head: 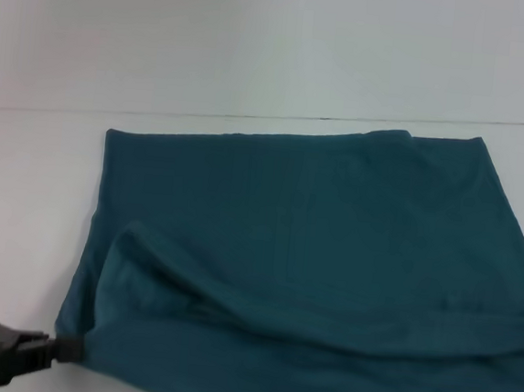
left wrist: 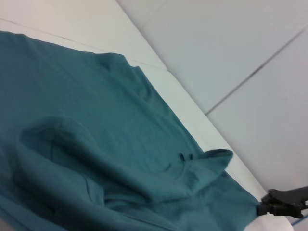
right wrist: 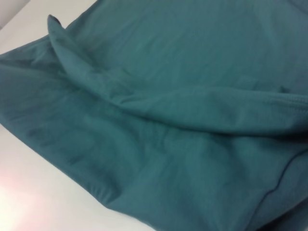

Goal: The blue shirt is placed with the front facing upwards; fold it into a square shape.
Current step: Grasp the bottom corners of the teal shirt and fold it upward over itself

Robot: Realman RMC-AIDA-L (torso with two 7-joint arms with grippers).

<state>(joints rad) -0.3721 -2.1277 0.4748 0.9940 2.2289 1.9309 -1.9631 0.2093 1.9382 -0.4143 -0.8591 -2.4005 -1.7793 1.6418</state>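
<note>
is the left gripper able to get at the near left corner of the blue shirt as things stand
Probably yes. The left gripper already sits at the near left corner of the blue shirt, its tip touching the fabric edge, with only bare table beside it and nothing in the way.

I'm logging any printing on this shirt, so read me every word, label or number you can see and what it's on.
No readable text shows in any view.
The blue shirt shows only plain fabric, with no lettering.
A small dark mark on the cloth is too small to read.

You face a white table (head: 26, 166), a thin dark seam along its far edge, pale grey floor (left wrist: 250, 43) beyond
</note>
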